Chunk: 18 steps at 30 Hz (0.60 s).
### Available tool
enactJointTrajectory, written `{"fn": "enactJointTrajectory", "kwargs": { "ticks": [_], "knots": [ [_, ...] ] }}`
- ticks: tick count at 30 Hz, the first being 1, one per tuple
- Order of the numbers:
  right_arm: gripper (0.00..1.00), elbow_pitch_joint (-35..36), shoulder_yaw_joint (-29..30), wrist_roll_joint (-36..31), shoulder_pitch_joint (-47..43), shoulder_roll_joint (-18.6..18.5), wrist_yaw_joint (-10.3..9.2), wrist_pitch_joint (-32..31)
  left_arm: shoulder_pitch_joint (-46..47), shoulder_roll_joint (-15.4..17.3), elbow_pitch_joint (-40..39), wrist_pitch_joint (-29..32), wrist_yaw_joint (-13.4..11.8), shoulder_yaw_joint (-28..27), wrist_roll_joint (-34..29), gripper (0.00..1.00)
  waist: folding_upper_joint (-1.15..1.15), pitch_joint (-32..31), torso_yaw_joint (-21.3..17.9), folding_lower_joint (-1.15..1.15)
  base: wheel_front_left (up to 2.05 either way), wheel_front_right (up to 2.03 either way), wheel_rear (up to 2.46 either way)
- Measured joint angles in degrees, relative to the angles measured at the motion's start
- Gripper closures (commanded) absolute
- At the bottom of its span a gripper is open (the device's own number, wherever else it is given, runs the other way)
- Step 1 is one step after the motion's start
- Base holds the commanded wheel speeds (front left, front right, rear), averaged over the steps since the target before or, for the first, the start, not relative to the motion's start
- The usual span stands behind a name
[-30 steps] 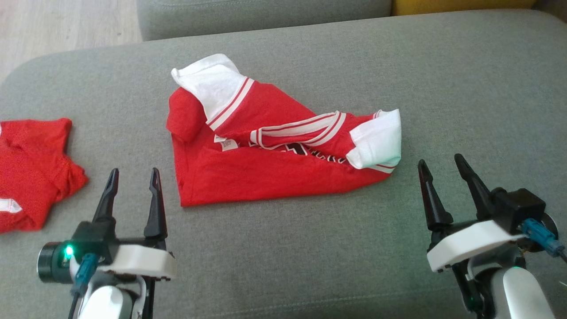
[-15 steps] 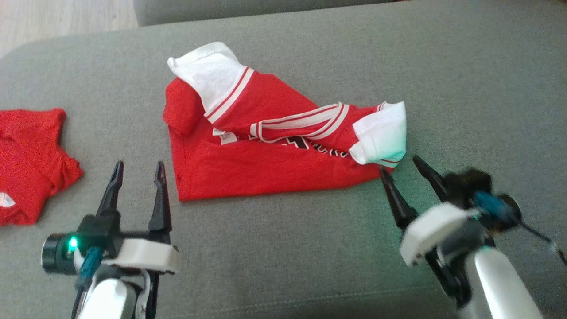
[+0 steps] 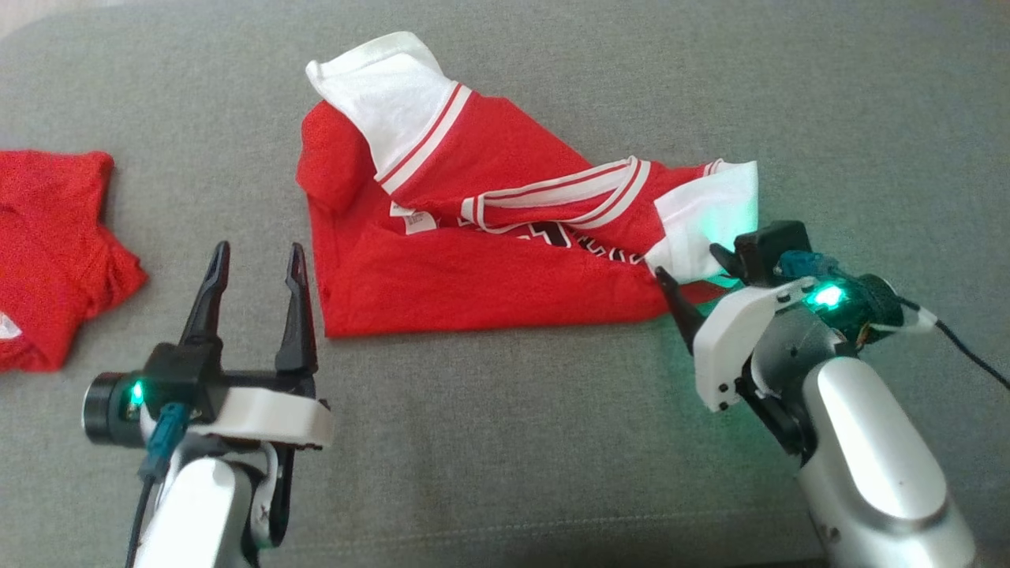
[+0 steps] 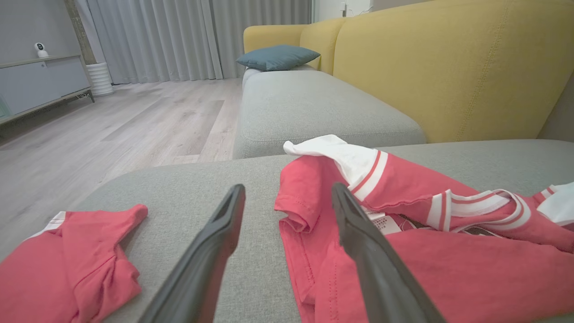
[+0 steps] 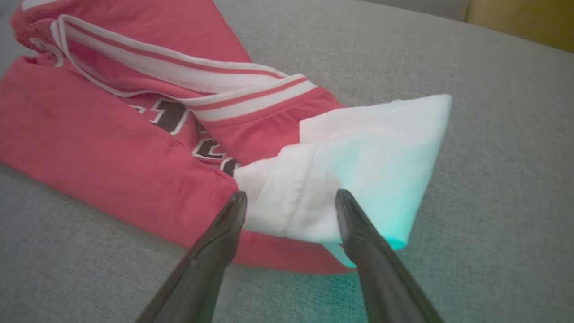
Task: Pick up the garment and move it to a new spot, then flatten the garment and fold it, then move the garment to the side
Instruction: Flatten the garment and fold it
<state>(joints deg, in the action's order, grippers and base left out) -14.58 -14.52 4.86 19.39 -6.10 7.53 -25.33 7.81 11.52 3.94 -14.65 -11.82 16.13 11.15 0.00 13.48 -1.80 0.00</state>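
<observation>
A yellow sofa (image 4: 448, 67) is seen beyond the spread left gripper (image 4: 287, 186). The right gripper (image 5: 290, 193) is spread at the white sleeve (image 5: 381, 148) of the garment (image 5: 89, 134); its lettering (image 5: 168, 114) is unreadable.

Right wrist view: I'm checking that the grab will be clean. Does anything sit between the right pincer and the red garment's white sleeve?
Nothing visible does. The right pincer stands open, its tips at the near edge of the white sleeve of the garment, with red and white cloth around them.
</observation>
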Motion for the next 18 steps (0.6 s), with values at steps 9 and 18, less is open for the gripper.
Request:
{"fn": "enactJointTrajectory", "kwargs": {
  "ticks": [9, 18],
  "knots": [
    [1.0, -0.87, 10.09, 2.1, -1.13, 2.2, 0.0, 3.91, 0.21, -0.69, 0.14, 0.0, 0.29, -0.16, -0.55, 0.0, 0.0, 0.24, -0.25, 0.0, 0.0, 0.0, 0.0],
    [0.48, -1.99, 22.4, 13.36, -9.65, 3.36, 0.0, 9.49, 0.19, -0.73, 0.21, 0.0, 0.71, -0.25, -0.59, 0.0, 0.0, -0.34, -1.35, 0.0, 0.0, 0.0, 0.0]
  ]
}}
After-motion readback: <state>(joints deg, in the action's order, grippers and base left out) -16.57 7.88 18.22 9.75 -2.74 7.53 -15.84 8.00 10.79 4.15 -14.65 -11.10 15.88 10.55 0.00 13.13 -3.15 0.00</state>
